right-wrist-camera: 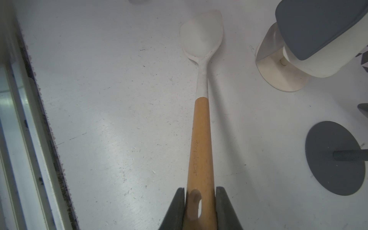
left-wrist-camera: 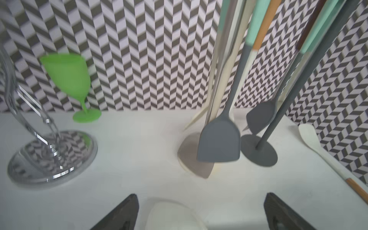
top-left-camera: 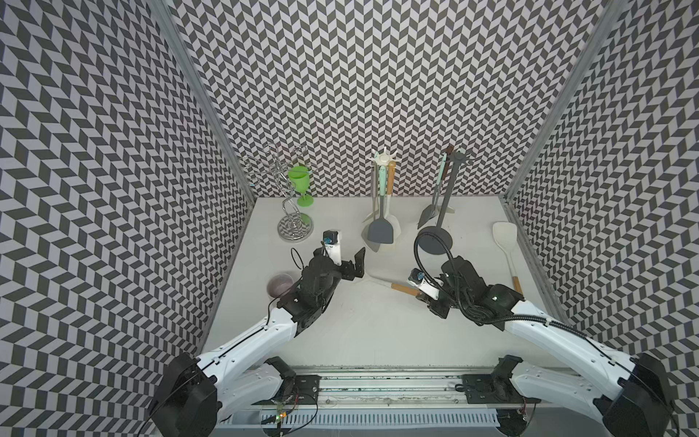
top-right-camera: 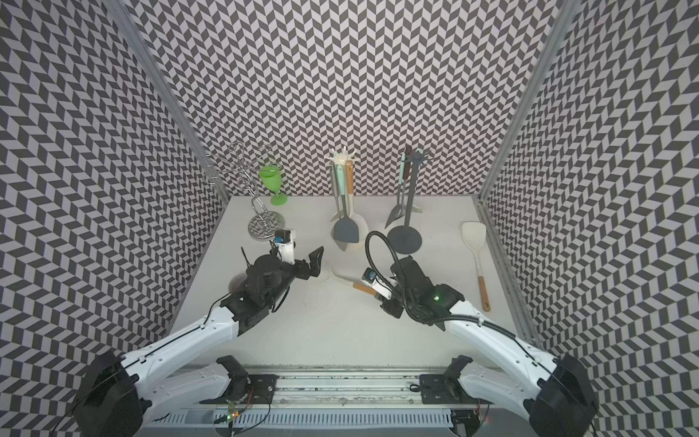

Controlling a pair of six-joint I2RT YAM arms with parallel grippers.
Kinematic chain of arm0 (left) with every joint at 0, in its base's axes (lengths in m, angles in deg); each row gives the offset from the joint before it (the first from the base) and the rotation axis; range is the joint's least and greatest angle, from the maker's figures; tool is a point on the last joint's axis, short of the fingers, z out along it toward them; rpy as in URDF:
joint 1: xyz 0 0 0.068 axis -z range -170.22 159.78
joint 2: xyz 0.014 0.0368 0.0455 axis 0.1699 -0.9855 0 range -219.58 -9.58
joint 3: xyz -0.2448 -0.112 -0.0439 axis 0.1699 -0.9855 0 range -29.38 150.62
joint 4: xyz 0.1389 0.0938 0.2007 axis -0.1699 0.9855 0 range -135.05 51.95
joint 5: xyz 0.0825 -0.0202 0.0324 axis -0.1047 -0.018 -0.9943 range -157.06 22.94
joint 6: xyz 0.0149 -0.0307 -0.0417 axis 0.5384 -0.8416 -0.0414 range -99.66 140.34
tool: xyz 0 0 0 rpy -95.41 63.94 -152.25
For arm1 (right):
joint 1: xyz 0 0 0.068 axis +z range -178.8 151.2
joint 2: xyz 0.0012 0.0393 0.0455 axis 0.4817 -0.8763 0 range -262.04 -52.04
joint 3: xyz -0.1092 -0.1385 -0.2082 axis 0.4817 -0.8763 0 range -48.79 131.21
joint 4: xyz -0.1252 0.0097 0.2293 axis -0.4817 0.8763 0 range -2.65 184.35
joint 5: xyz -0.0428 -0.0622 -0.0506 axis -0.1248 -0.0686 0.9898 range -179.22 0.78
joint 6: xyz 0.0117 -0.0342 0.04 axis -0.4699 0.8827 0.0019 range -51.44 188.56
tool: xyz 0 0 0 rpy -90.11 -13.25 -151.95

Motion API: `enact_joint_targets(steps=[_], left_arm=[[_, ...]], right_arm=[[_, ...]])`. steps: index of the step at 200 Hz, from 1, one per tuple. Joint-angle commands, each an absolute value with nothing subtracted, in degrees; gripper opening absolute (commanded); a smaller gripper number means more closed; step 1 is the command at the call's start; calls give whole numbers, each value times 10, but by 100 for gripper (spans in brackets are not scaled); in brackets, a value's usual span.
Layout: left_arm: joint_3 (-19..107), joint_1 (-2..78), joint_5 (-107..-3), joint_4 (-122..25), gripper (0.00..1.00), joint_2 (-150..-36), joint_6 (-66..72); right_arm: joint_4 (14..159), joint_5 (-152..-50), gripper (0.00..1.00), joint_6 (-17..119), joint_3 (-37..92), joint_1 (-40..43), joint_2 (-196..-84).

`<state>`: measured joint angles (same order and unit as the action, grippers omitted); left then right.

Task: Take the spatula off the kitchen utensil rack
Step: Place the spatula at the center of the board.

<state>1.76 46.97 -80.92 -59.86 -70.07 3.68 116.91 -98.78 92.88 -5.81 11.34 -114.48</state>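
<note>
A spatula with a white head and a wooden handle stretches across the middle of the table, off the racks, and shows in both top views. My right gripper is shut on the end of its handle. My left gripper stands open just above the white head, not touching it. Behind stand a cream utensil rack with several utensils hanging on it and a grey rack with others.
A second white spatula lies by the right wall. A green goblet and a chrome wire stand are at the back left. A purplish cup sits under my left arm.
</note>
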Motion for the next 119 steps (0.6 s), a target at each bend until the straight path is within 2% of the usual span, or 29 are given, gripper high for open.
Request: enact_joint_targets(steps=[1, 20, 40, 66, 93, 119], left_arm=[[-28, 467, -775, -680, 100, -662, -14], [-50, 467, -783, -684, 100, -633, -17], [-74, 467, -802, -690, 100, -603, -17], [-105, 465, -827, -705, 100, -566, -10], [-110, 463, -836, -703, 100, -549, -6], [-112, 463, -836, -705, 100, -550, -5]], right_arm=[[1141, -1031, 0, 882, -44, 155, -1183], [1122, -995, 0, 802, -17, 179, -1225], [1166, -950, 0, 714, 23, 211, -1308], [1171, -925, 0, 583, 14, 269, -1381], [1134, -918, 0, 468, -28, 319, -1400], [1087, -900, 0, 382, -103, 343, -1363]])
